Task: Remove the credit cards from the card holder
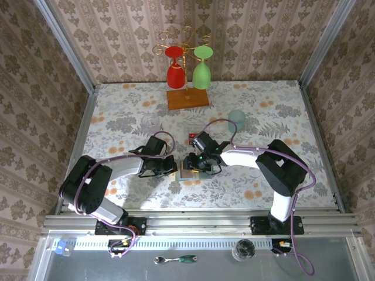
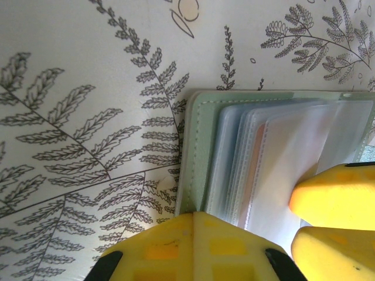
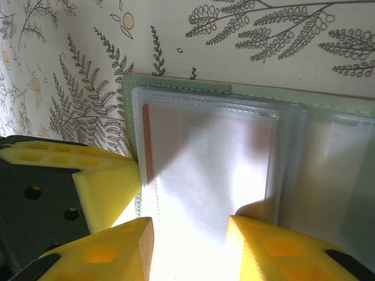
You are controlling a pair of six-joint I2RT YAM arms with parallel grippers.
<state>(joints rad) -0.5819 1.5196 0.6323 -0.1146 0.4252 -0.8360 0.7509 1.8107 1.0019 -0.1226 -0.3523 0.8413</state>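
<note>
The card holder [image 1: 188, 172] lies open on the fern-print table between my two grippers. Its sage-green cover [image 2: 196, 146] frames clear inner sleeves [image 3: 211, 158]. My left gripper [image 2: 205, 214] is shut, its joined tips pressing on the cover's near edge; from above it sits at the holder's left side [image 1: 171, 167]. My right gripper [image 3: 189, 222] stands open, its fingertips [image 3: 246, 234] resting apart on the top sleeve, and it shows in the left wrist view [image 2: 331, 202]. A reddish card edge [image 3: 146, 134] shows inside a sleeve. A small red card-like piece [image 1: 192, 139] lies behind the right wrist.
A wooden base [image 1: 187, 98] with a gold rack holding a red and a green glass stands at the back. A pale teal cup [image 1: 237, 119] is at the back right, a clear glass [image 1: 150, 122] at the back left. Wallpapered walls close in three sides.
</note>
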